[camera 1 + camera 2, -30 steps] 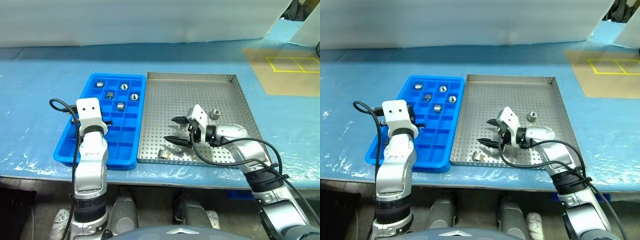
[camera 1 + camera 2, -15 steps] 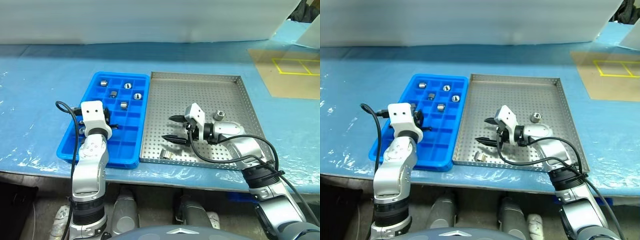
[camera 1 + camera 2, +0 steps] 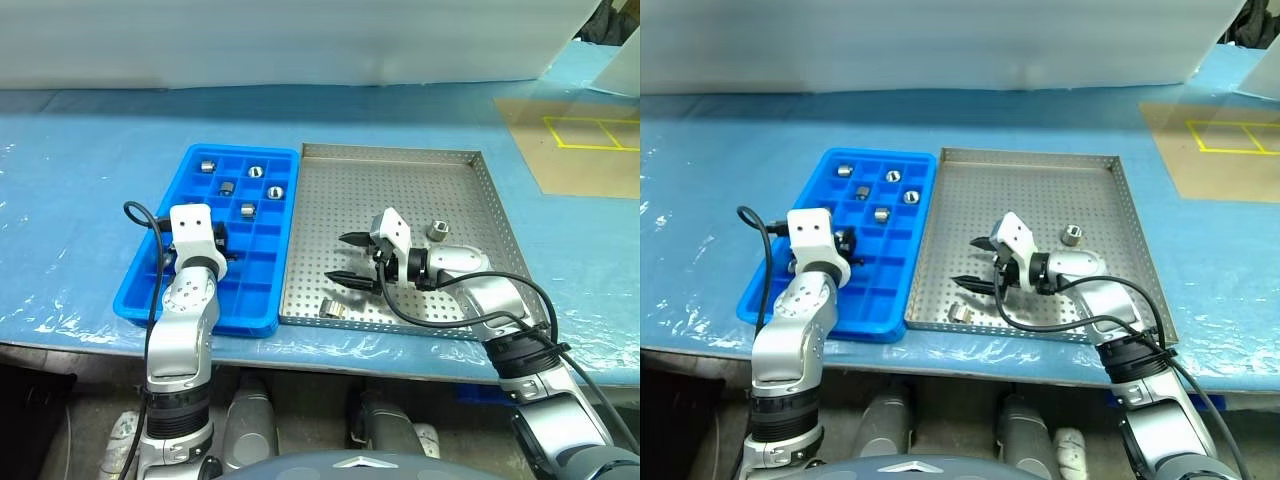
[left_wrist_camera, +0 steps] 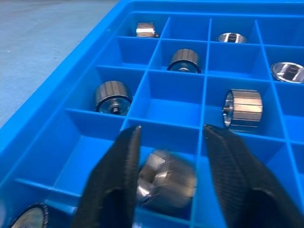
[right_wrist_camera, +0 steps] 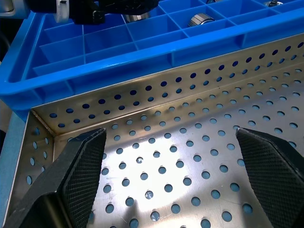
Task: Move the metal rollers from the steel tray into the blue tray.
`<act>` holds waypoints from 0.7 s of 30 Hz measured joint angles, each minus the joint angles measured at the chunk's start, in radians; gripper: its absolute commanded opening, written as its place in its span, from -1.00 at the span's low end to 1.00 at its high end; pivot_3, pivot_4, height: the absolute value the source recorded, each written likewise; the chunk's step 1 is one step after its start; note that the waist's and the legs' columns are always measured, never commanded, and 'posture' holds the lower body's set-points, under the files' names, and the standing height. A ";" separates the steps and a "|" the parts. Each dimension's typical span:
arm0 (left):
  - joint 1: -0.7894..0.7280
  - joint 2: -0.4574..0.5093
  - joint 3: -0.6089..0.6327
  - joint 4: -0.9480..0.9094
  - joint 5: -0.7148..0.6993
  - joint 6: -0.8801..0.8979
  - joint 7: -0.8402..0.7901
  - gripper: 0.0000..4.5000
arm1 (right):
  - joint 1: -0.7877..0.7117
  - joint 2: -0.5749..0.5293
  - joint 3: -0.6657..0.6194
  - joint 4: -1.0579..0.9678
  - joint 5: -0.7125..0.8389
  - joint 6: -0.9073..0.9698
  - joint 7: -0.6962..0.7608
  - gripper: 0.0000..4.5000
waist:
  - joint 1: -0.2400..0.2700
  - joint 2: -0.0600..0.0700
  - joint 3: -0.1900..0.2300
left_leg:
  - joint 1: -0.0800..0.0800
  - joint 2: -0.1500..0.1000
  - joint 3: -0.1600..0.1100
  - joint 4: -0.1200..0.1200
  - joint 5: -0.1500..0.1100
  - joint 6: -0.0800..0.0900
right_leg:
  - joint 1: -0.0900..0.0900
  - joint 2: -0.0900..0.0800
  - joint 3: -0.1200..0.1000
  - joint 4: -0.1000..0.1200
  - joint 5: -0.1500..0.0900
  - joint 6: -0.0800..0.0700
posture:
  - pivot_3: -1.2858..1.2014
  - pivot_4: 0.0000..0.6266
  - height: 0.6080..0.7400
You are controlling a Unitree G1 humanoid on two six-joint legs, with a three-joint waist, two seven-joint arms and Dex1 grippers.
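Note:
The blue tray [image 3: 150, 285] lies left of the steel tray [image 3: 400, 180]. Several metal rollers [image 3: 247, 210] rest in the blue tray's far compartments. My left gripper [image 4: 171, 130] hovers low over the blue tray's near-left cells, open. A roller [image 4: 167, 184] lies loose in the compartment between and below its fingers, apart from the right finger [image 4: 232, 180]. My right gripper [image 3: 337, 258] stands wide open over the steel tray, pointing toward the blue tray, with nothing in it. One roller [image 3: 437, 231] sits behind that hand, and another [image 3: 331, 309] lies near the steel tray's front rim.
Both trays sit on a table under a blue plastic sheet [image 3: 80, 180]. A brown cardboard sheet with yellow tape [image 3: 580, 140] lies at the far right. A white board [image 3: 300, 40] runs along the back. A black cable [image 3: 140, 215] loops off my left wrist.
The camera shifted early on. My left hand has edged to the right over the blue tray. The right gripper and the two rollers in the steel tray have stayed put.

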 measured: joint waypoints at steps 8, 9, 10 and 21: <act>-0.085 0.029 -0.003 0.051 -0.055 -0.065 -0.076 0.98 | 0.012 -0.004 -0.011 -0.019 0.001 0.003 -0.022 1.00 | -0.001 0.000 0.000 | 0.000 0.000 0.000 0.001 0.000 0.000 | 0.000 0.000 0.000 0.001 0.000 0.000 | 0.05 -0.52 1.00; -0.113 0.036 -0.006 0.067 -0.072 -0.084 -0.101 0.98 | 0.018 -0.007 -0.016 -0.026 0.001 0.006 -0.028 1.00 | -0.001 0.000 0.000 | 0.000 0.000 0.000 0.001 0.000 0.000 | 0.000 0.000 0.000 0.002 0.000 0.000 | 0.04 -0.52 1.00; -0.127 0.039 -0.009 0.073 -0.080 -0.095 -0.114 0.98 | 0.022 -0.008 -0.019 -0.031 0.001 0.009 -0.033 1.00 | -0.003 0.000 0.000 | 0.000 0.000 0.000 0.001 0.000 0.000 | 0.000 0.000 0.001 0.002 0.000 0.000 | 0.02 -0.52 1.00; -0.286 0.080 -0.092 0.277 -0.213 -0.265 -0.390 0.98 | 0.130 -0.065 -0.129 -0.175 0.032 0.076 -0.109 1.00 | -0.030 0.000 0.000 | 0.006 -0.001 0.003 0.002 0.001 -0.002 | 0.000 0.000 0.005 0.009 0.000 0.000 | -0.12 -0.52 1.00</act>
